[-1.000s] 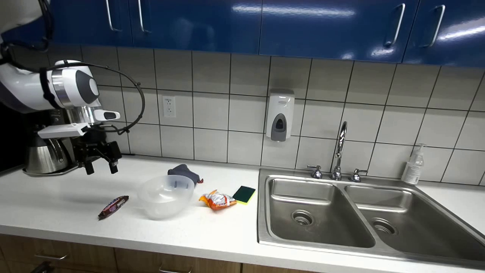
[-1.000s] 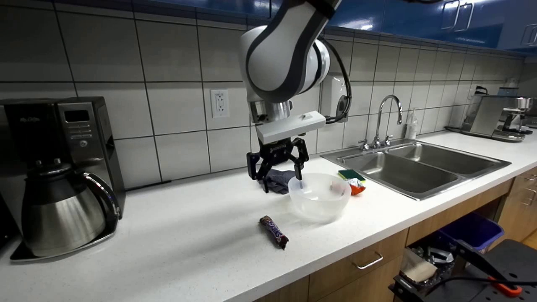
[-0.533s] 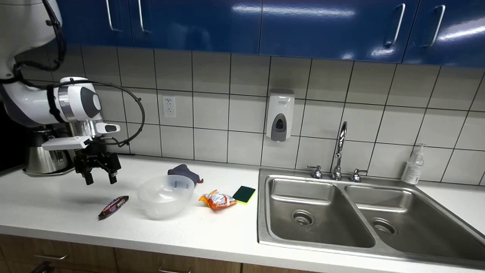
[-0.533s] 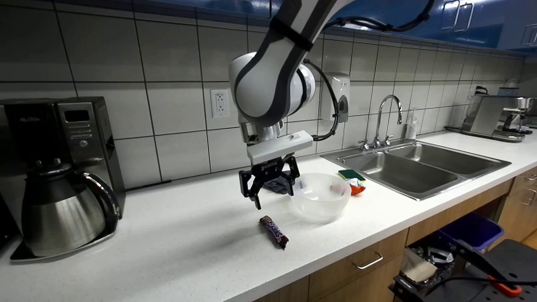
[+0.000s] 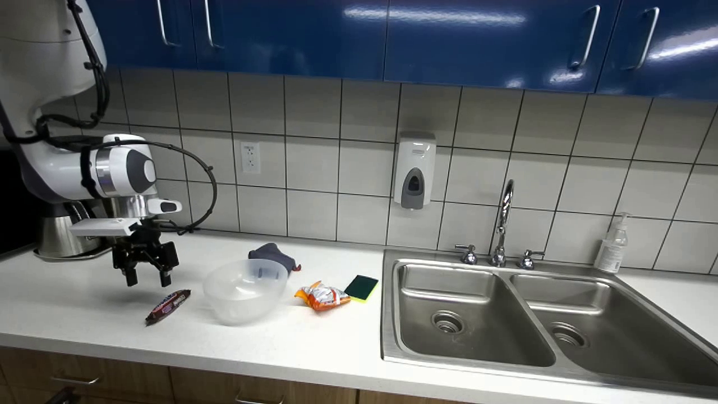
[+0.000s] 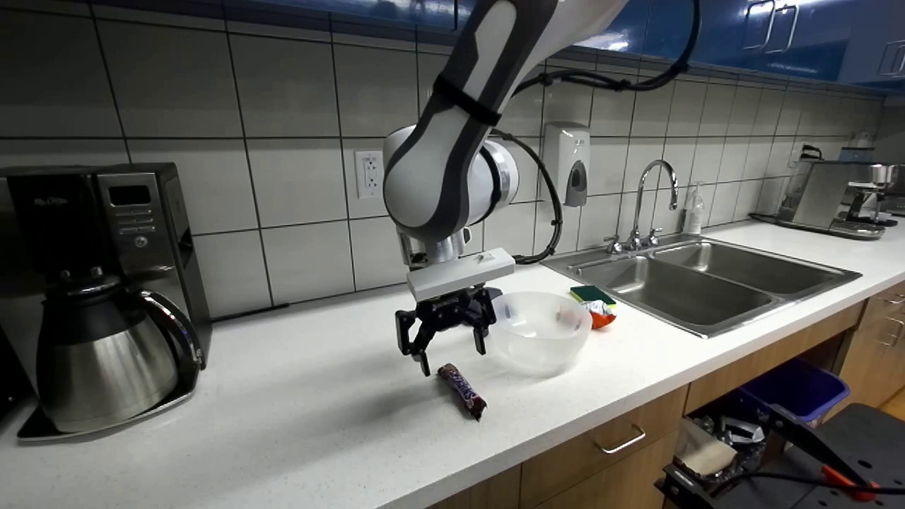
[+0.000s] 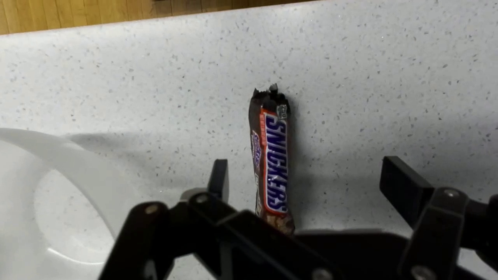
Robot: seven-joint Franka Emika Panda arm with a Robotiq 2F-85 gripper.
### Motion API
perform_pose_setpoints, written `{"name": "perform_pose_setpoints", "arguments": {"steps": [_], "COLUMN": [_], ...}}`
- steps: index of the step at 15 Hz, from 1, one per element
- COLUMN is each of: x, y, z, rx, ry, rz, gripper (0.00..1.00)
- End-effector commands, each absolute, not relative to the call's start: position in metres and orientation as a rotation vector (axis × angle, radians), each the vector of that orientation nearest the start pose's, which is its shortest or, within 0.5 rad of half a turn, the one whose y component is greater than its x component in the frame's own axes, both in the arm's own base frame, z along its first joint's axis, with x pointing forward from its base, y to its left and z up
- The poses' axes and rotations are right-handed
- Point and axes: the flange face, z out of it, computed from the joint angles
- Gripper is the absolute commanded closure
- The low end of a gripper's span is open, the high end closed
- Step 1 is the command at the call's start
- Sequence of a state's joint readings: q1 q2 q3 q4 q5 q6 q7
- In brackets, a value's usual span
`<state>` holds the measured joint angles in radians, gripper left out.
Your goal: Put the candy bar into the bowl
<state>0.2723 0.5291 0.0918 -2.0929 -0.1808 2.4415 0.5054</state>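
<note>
Candy bar (image 7: pixel 274 159) in its dark wrapper lies on the white counter (image 7: pixel 155 77) below my gripper (image 6: pixel 453 359), whose fingers (image 7: pixel 404 190) stand wide apart — in my wrist view the bar shows between them, one end toward twelve o'clock, and the translucent bowl (image 7: pixel 87 173) sits near it, at nine o'clock.

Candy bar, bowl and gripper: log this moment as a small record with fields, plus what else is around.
Item: candy bar, SNICKERS wrapper, lying on the counter
Destination: translucent bowl, beside the candy bar, not touching
Arm: gripper open, raised above the counter, holding nothing
Nearby: orange packet, green-and-yellow sponge, dark cloth-like item
Fixture: steel sink, two basins
Status: candy bar not yet in bowl
</note>
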Motion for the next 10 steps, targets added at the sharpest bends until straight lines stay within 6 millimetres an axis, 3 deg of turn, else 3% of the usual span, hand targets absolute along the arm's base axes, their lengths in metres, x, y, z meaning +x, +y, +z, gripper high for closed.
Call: {"name": "perform_pose_setpoints", "arguments": {"steps": [1, 10], "x": [0.534, 0.532], "y": [0.198, 0.191], "z": [0.144, 0.134], "rx": [-3.221, -3.235], "ry": [0.001, 0.032], "rz": [0.234, 0.259], "gripper": [0.00, 0.00]}}
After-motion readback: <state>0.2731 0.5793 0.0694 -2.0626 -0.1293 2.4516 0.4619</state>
